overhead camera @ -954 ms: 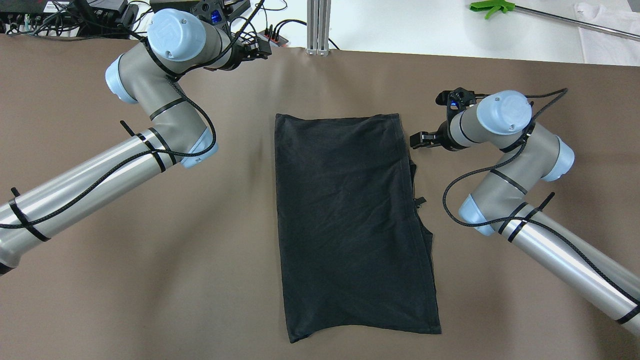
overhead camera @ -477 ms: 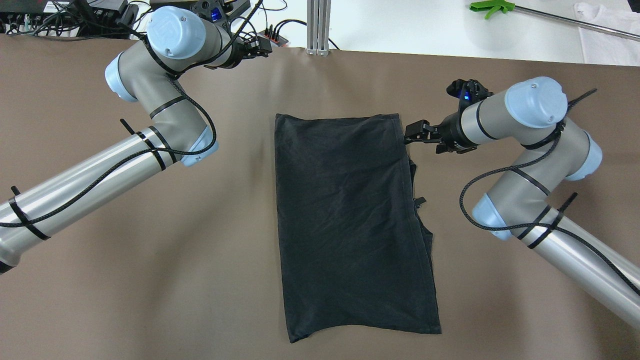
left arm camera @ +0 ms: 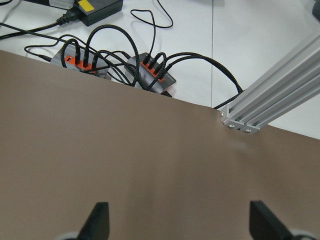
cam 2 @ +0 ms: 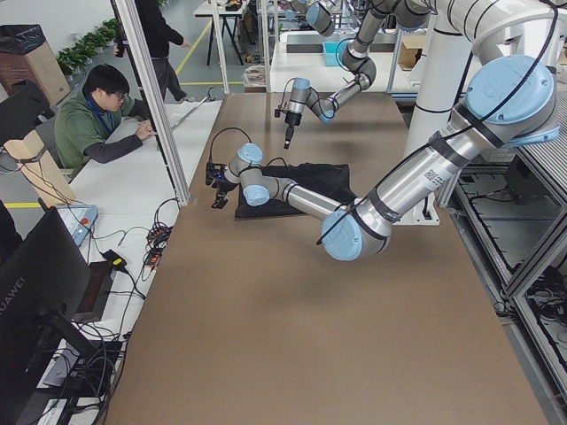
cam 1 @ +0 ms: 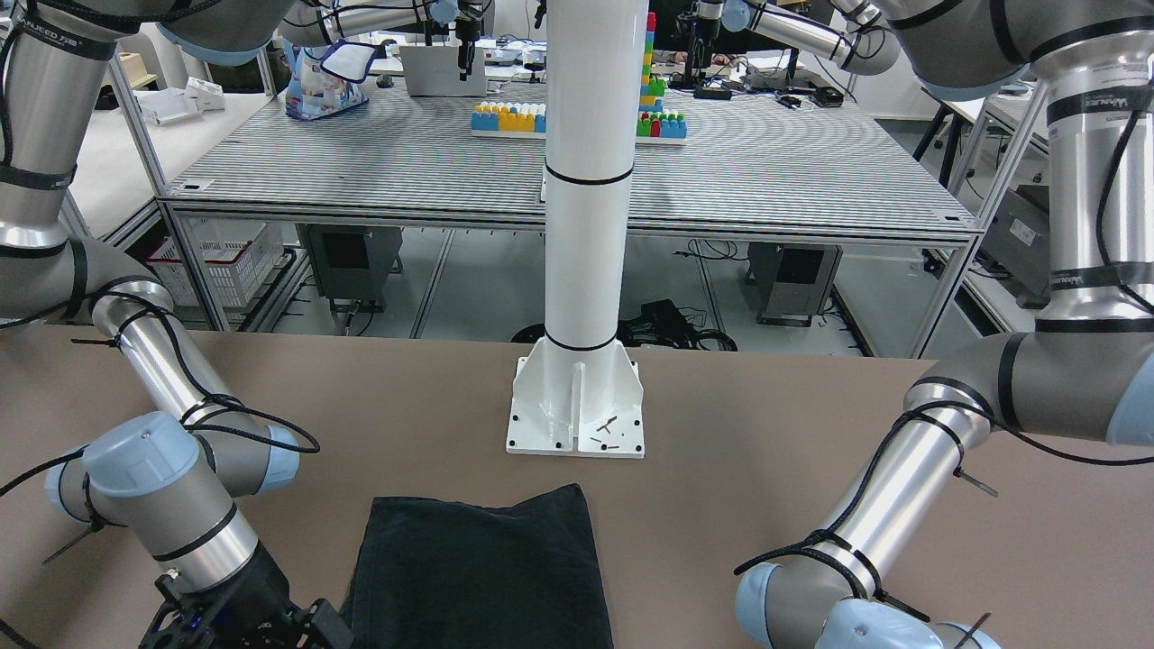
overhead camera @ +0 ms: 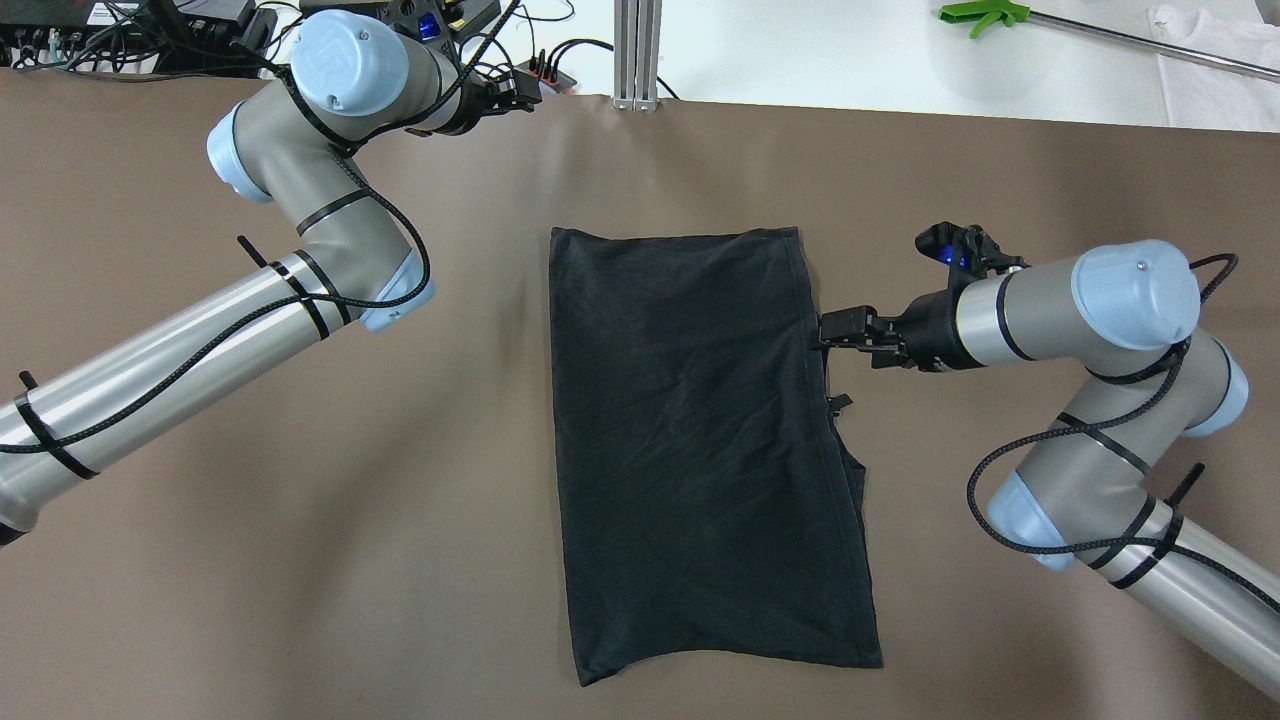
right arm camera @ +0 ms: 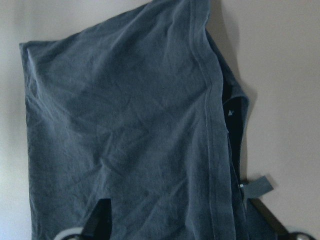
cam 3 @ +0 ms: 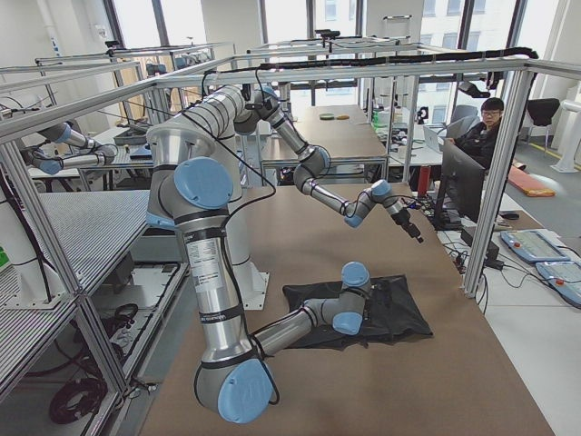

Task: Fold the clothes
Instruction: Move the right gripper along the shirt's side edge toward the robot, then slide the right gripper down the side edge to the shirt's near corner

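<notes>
1. The cloth [overhead camera: 700, 450] lies flat in the middle of the brown table [overhead camera: 300, 560]. It's a black rectangle, lightly creased, with its long side running away from the robot.
2. The right side of the cloth is ragged: a lower layer pokes out past the hem, and a small tag [overhead camera: 842, 403] sticks out there.
3. The right gripper [overhead camera: 826, 332] sits at that right edge, in the far half, pointing in at the cloth from the side.
4. On its wrist camera the fingers [right arm camera: 100, 220] are spread apart, one over the cloth and the other out by the tag, with nothing pinched between them.
5. I cannot tell whether the tips touch the fabric.
6. The left gripper [overhead camera: 525, 95] is well away from the cloth, up at the table's far edge near the aluminium post [overhead camera: 637, 55].
7. Its fingers [left arm camera: 99, 222] are wide apart too, over bare table, with the cabled hubs [left arm camera: 150, 75] just past the edge.
8. Seen from across the table, the cloth's robot-side edge lies near the base plate [cam 1: 541, 424] of the white pillar [cam 1: 586, 180] without touching it.
</notes>
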Motion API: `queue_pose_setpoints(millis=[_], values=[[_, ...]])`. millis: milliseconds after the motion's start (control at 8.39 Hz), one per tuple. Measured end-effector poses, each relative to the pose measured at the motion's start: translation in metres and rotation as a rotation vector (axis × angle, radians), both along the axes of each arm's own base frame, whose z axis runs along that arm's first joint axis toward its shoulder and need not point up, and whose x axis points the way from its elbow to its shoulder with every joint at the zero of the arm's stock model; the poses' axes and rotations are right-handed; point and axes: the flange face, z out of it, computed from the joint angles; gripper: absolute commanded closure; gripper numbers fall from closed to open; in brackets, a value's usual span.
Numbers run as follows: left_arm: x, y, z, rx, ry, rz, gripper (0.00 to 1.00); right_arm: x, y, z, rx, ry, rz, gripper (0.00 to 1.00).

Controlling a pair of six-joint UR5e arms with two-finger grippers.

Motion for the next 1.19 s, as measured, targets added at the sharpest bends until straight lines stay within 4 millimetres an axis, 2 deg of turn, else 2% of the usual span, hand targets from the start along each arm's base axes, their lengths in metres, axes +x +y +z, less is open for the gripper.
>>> queue_pose_setpoints(millis=[238, 358, 596, 954, 1192], values=[[0.000, 0.000, 0.004, -0.004, -0.002, -0.002, 0.00, -0.017, 0.030, 0.021, -0.005, -0.006, -0.050, 0.06], [0.000, 0.000, 0.006, -0.005, -0.003, -0.002, 0.00, -0.021, 0.039, 0.028, -0.035, -0.009, -0.060, 0.06], [-0.001, 0.000, 0.008, -0.007, -0.005, -0.002, 0.00, -0.027, 0.062, 0.031, -0.124, -0.041, -0.069, 0.06], [-0.001, 0.001, 0.011, -0.007, -0.006, -0.003, 0.00, -0.011, 0.099, 0.028, -0.238, -0.085, -0.066, 0.05], [-0.002, 0.003, 0.010, -0.002, -0.003, -0.005, 0.00, -0.024, 0.123, 0.034, -0.287, -0.083, -0.095, 0.06]])
